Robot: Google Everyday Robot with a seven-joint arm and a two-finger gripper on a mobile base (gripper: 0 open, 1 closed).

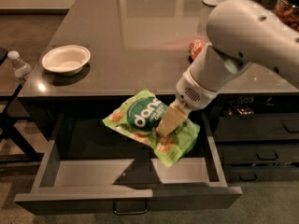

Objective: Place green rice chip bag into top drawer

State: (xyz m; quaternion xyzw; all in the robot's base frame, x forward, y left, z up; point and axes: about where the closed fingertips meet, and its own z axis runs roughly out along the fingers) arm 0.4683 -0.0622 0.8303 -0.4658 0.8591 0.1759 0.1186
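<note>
The green rice chip bag (pixel 145 120), light green with a dark-green round logo, hangs in the air over the open top drawer (pixel 126 192), above its right half. My gripper (pixel 166 125) is shut on the bag's right side, its tan fingers (pixel 169 120) pinching the pouch. The white arm reaches in from the upper right. The drawer is pulled out wide, with a lighter grey floor and a small metal handle (pixel 130 211) on its front. The bag is tilted, its lower right corner pointing down toward the drawer floor.
A white bowl (pixel 66 59) sits on the dark countertop (pixel 140 41) at the left. A red can (pixel 196 48) stands behind the arm. A plastic bottle (pixel 19 66) is at the far left. Narrower stacked drawers (pixel 261 139) are on the right.
</note>
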